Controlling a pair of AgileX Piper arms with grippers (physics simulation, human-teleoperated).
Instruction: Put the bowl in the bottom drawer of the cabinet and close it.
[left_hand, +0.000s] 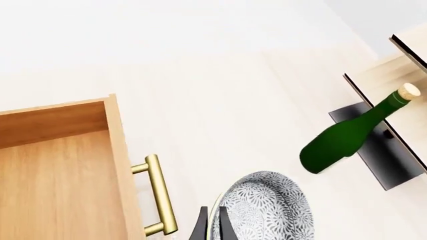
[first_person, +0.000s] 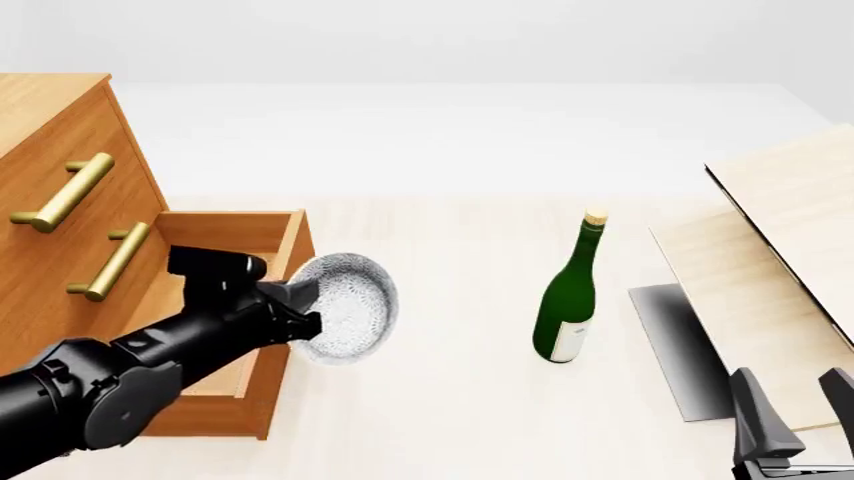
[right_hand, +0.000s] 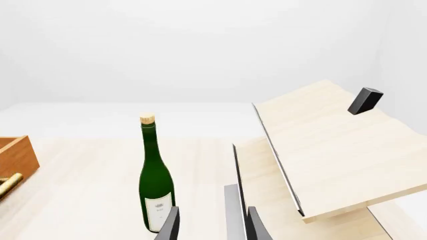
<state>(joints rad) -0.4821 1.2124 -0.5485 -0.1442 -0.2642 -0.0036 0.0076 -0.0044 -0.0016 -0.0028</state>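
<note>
Left claw holds bowl tipped sideways.

A green bottle stands upright on the pale wooden counter, cork on top and a white label low on its body. Using that bottle as the landmark: off to its right, well apart from it, pale wooden boards sit tilted, one above the other. A dark flat plate lies on the counter under them, between the bottle and the boards' far edge. In the right wrist view, a small black block sits on the upper board.
</note>
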